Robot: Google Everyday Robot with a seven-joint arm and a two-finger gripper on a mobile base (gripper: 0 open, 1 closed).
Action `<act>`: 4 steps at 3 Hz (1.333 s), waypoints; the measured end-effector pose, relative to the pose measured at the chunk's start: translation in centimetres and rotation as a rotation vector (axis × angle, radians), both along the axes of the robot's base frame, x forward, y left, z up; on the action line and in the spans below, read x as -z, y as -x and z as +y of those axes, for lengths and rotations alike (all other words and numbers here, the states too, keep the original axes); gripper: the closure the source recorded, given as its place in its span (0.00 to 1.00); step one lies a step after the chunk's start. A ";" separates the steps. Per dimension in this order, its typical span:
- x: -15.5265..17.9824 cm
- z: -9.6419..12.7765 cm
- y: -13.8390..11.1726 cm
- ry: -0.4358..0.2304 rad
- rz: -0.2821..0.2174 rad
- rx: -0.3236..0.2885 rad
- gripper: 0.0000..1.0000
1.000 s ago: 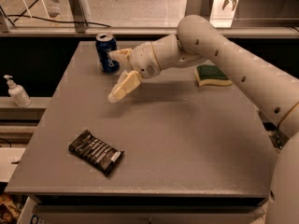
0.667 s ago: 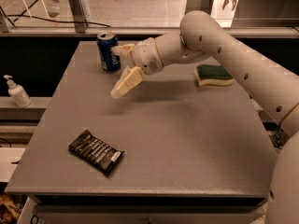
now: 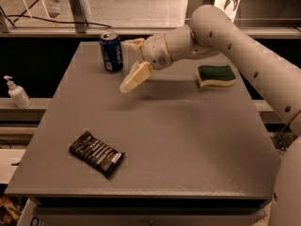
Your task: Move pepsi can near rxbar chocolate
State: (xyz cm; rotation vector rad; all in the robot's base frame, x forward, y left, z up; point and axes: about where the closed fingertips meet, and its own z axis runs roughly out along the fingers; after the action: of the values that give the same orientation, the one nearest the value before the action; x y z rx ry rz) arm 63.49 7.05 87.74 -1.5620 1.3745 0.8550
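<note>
Grey bench. Gripper spread wide, empty; pepsi can upright just beside it. Probably light, rigid, slick: grasp mid-body. rxbar chocolate well apart.

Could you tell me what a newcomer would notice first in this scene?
The big white arm reaches in from the right, with its hand open just right of the pepsi can, which stands on the far left part of the table. The black rxbar chocolate lies alone near the front left, and a green sponge sits far right.
</note>
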 end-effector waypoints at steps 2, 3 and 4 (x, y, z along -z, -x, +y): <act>0.5 1.4 -2.5 -0.043 -0.035 0.009 0.00; 0.3 3.1 -4.2 -0.066 -0.076 0.008 0.00; 0.4 4.3 -5.8 -0.083 -0.102 0.020 0.00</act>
State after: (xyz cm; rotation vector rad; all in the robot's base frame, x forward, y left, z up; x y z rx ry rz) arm 69.27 11.33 87.33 -1.5051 1.2642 0.7995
